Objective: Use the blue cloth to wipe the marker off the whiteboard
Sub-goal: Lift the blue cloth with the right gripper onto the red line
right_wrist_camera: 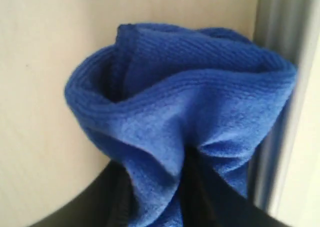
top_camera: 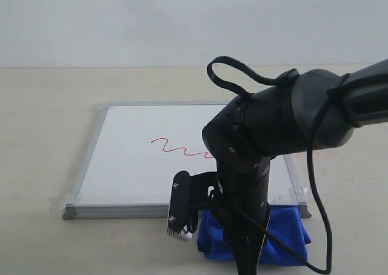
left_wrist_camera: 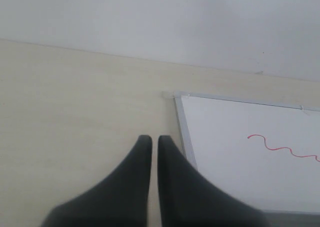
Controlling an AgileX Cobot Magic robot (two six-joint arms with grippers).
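Observation:
The whiteboard [top_camera: 130, 166] lies flat on the table, with the red marker squiggle [top_camera: 176, 146] near its middle. In front of its near right corner sits the bunched blue cloth [top_camera: 285, 238], just off the frame. My right gripper [right_wrist_camera: 155, 197] is closing on the blue cloth [right_wrist_camera: 175, 102], whose folds bulge out past the fingers beside the board's grey frame [right_wrist_camera: 277, 37]. My left gripper [left_wrist_camera: 151, 139] is shut with nothing in it and hangs over bare table next to a corner of the whiteboard [left_wrist_camera: 235, 162]. The marker line [left_wrist_camera: 280, 148] shows there too.
The right arm [top_camera: 273, 129] reaches in from the right and covers the board's right part and the end of the squiggle. Clear tape [top_camera: 63, 197] holds the board's corners down. A pale wall stands behind the beige table [top_camera: 42, 105].

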